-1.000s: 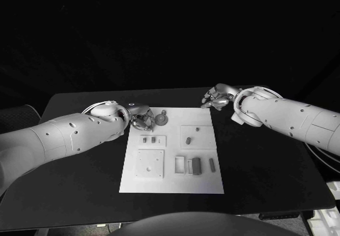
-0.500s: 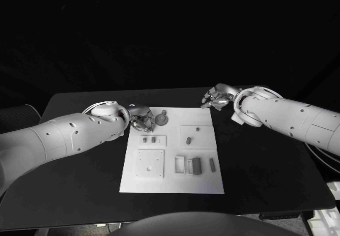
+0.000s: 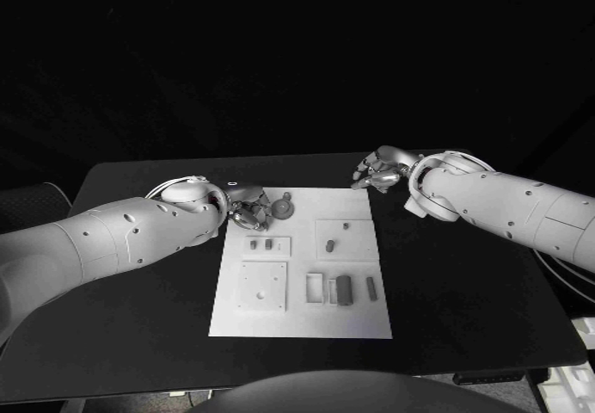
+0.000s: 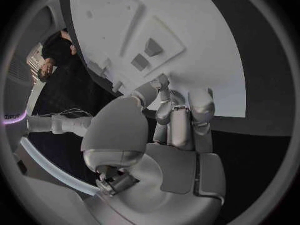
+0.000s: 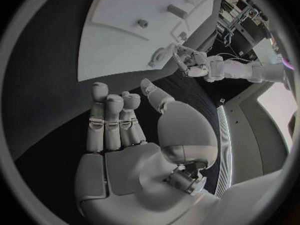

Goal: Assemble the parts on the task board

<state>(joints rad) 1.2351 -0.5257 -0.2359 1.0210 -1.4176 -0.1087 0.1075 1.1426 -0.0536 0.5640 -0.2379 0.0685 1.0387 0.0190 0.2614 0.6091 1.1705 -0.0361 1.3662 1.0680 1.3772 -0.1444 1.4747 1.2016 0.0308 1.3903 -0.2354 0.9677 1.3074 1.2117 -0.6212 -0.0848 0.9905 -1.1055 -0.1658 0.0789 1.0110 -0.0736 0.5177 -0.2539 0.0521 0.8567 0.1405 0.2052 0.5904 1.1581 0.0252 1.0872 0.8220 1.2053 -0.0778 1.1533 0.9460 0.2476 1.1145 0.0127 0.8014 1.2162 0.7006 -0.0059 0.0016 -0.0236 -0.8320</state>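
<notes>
The white task board (image 3: 302,262) lies in the middle of the black table. A round grey part (image 3: 285,206) sits near its far left corner. My left hand (image 3: 248,210) hovers right beside that part with its fingers curled in; I cannot tell whether they touch it. In the left wrist view the left hand (image 4: 169,120) has its fingertips drawn in toward the thumb over the board's edge (image 4: 206,92), with nothing plainly between them. My right hand (image 3: 381,172) hangs off the board's far right corner, and in the right wrist view its fingers (image 5: 112,120) stand loosely apart, holding nothing.
Two small parts (image 3: 260,245) stand in a rectangular recess, another part (image 3: 330,246) sits to their right. A square plate (image 3: 263,286) and three upright blocks (image 3: 344,291) occupy the board's near half. Black table (image 3: 137,327) surrounds the board.
The left hand's fingers have shifted only slightly beside the round part. The right arm has not moved.
</notes>
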